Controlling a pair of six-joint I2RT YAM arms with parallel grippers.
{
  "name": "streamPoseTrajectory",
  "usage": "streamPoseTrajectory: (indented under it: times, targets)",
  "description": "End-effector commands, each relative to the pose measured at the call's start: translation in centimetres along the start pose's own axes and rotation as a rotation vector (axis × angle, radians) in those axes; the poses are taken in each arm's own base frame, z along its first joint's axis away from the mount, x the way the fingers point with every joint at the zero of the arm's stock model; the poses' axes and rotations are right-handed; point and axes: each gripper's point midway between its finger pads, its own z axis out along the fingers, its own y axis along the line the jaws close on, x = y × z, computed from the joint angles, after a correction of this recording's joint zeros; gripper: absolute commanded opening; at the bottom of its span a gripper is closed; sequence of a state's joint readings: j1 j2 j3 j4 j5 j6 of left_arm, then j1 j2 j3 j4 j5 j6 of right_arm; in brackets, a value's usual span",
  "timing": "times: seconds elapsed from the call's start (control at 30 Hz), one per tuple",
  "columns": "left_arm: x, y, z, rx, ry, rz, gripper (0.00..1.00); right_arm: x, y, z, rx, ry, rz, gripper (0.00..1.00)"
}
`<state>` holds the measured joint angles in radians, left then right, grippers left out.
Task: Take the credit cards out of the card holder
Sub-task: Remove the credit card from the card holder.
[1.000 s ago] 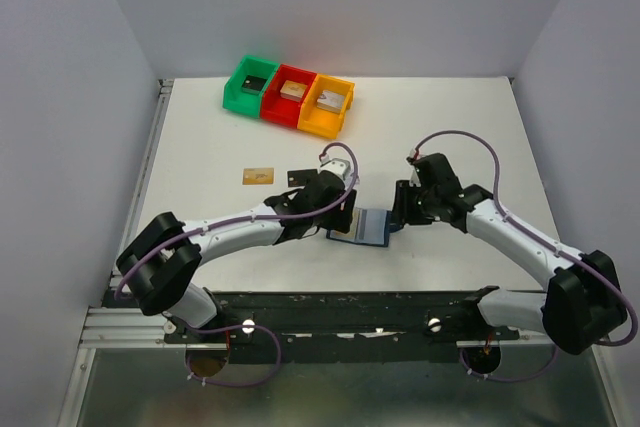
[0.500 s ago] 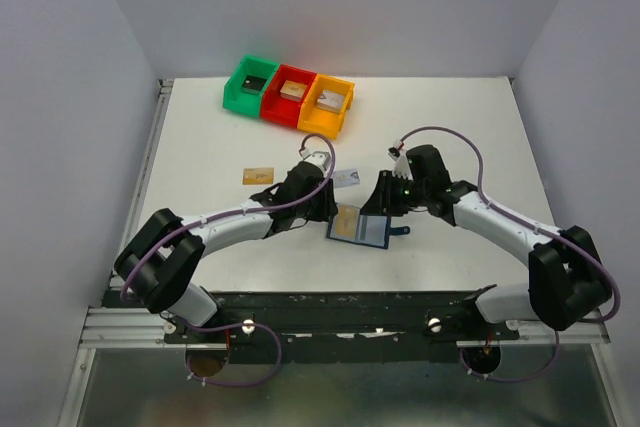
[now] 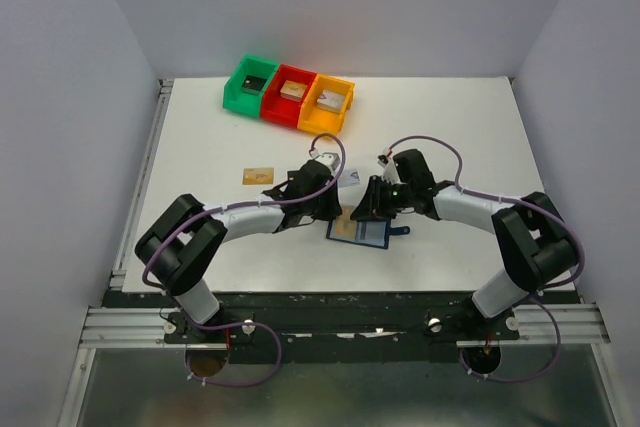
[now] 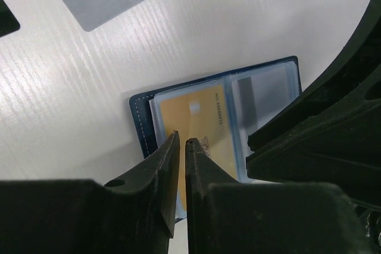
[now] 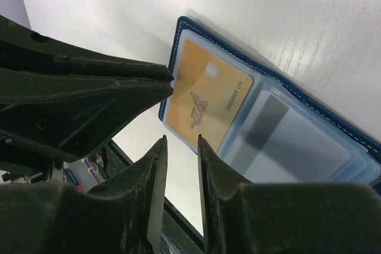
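Note:
The card holder (image 3: 376,235) lies open on the table, navy with pale blue pockets (image 4: 143,124). A gold credit card (image 4: 199,117) sits in one pocket and a grey one (image 4: 265,96) in the other. My left gripper (image 4: 181,141) hovers at the gold card's (image 5: 205,102) edge, its jaws closed to a thin slit with nothing seen between them. My right gripper (image 5: 181,141) is narrowly open over the holder's near edge and holds nothing. A grey card (image 3: 350,178) and a tan card (image 3: 258,175) lie loose on the table.
Green (image 3: 250,84), red (image 3: 291,95) and orange (image 3: 328,105) bins stand in a row at the back left. The two grippers (image 3: 350,213) meet tip to tip over the holder. A black card corner (image 4: 5,23) shows at the left wrist view's edge.
The left jaws closed from wide to a slit. The right jaws narrowed. The right arm swung left to the holder. The loose grey card came into sight beside the left arm.

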<state>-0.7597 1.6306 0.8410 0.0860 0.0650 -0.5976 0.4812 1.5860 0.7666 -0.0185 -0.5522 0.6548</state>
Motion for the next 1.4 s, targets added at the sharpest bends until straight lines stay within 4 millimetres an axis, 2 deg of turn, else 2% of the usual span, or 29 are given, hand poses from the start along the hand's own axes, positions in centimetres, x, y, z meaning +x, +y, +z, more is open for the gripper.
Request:
streamPoseTrajectory:
  times: [0.0,0.6,0.97,1.27,1.37]
  targets:
    - [1.2,0.2,0.6,-0.004,0.040,-0.008,0.23,0.3,-0.3,0.7,-0.021,0.015,0.008,0.34]
    - [3.3,1.8,1.1,-0.056,0.088,-0.043,0.16,1.5,-3.5,2.1,0.074,0.044,0.032,0.41]
    - [4.3,2.3,0.9,-0.068,0.108,-0.054,0.13,1.5,-2.9,2.3,0.029,0.044,0.046,0.39]
    - [4.0,2.1,0.6,-0.065,0.099,-0.051,0.13,1.7,-2.4,2.8,-0.017,0.048,0.070,0.38]
    - [3.8,2.1,0.2,-0.068,0.090,-0.050,0.14,1.6,-2.3,2.9,-0.029,0.043,0.072,0.35]
